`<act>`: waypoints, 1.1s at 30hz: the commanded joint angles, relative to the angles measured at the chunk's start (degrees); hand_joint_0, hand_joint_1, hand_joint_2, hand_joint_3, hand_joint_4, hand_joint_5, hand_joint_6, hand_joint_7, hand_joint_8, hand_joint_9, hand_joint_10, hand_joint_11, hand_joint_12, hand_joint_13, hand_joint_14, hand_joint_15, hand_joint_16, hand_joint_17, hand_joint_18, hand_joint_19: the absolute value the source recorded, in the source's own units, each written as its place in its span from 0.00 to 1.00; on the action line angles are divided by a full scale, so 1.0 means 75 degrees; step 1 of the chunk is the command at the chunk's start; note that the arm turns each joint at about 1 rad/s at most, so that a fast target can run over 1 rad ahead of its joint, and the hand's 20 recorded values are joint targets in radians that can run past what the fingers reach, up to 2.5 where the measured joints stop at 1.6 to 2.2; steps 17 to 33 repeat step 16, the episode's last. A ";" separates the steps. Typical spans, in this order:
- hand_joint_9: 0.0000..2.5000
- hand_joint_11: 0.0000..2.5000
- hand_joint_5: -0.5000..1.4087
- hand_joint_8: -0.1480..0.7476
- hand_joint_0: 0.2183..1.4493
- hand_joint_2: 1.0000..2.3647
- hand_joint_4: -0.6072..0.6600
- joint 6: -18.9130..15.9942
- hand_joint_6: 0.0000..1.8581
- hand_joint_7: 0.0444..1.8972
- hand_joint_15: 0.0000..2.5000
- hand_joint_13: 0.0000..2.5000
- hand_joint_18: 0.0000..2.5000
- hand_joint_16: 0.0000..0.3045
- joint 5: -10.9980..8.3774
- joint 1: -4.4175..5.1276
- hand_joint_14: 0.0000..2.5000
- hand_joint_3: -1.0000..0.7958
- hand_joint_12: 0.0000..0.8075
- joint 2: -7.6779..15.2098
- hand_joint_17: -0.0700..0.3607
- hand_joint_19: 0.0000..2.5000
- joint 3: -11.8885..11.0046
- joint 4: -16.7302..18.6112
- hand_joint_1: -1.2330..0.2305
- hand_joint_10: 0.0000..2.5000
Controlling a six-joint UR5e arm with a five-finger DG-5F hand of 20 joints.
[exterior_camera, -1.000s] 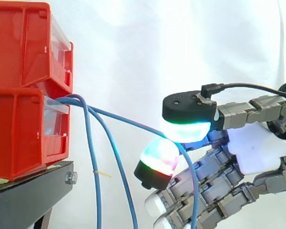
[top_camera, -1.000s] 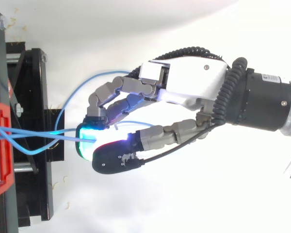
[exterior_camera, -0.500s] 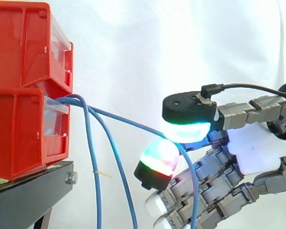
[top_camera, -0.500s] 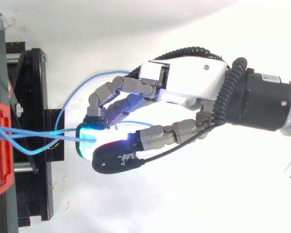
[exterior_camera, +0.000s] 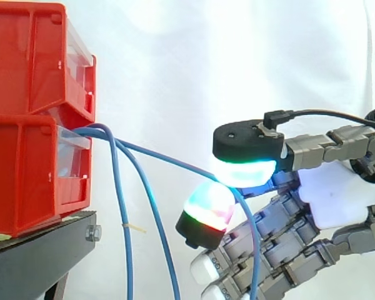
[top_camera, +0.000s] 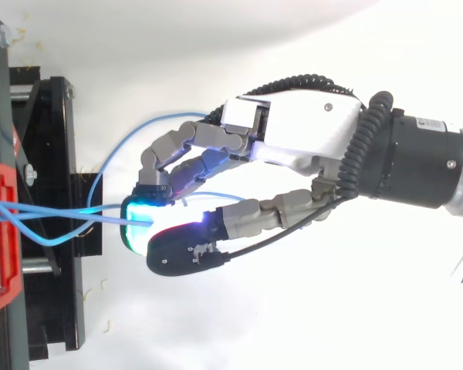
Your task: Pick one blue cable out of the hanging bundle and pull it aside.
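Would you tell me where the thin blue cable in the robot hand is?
Side view: the thin blue cable slants rightward from the lower red plastic bin to the pinching robot hand, right of two hanging blue cables.

1. A black stand (exterior_camera: 40,256) sits at the left.
2. A lower red bin (exterior_camera: 25,178) rests directly on its top.
3. An upper red bin (exterior_camera: 28,56) is stacked on the lower one.

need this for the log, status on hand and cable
Hand shut on one blue cable, pinched between glowing pads. Cable runs apart from the two others hanging at the red bin. Nothing blocking.
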State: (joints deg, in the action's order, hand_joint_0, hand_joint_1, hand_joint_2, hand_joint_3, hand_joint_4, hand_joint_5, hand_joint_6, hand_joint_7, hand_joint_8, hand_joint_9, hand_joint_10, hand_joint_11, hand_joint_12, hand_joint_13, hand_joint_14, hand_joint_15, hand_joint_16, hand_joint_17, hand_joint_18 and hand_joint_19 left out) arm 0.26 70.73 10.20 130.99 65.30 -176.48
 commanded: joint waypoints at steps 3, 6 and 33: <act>0.29 0.06 0.25 0.49 0.26 0.11 0.40 0.0000 0.46 0.54 0.13 0.21 0.15 0.26 0.0003 0.0000 0.01 0.58 0.61 -0.0004 0.57 0.15 0.0012 0.0000 0.28 0.00; 0.29 0.06 0.25 0.49 0.25 0.11 0.40 0.0000 0.46 0.54 0.13 0.21 0.15 0.26 -0.0009 0.0000 0.01 0.58 0.61 -0.0004 0.57 0.15 0.0000 0.0000 0.28 0.00; 0.30 0.06 0.25 0.49 0.25 0.11 0.40 0.0000 0.46 0.54 0.13 0.21 0.15 0.26 0.0003 0.0000 0.00 0.58 0.61 0.0007 0.57 0.15 0.0000 0.0000 0.28 0.00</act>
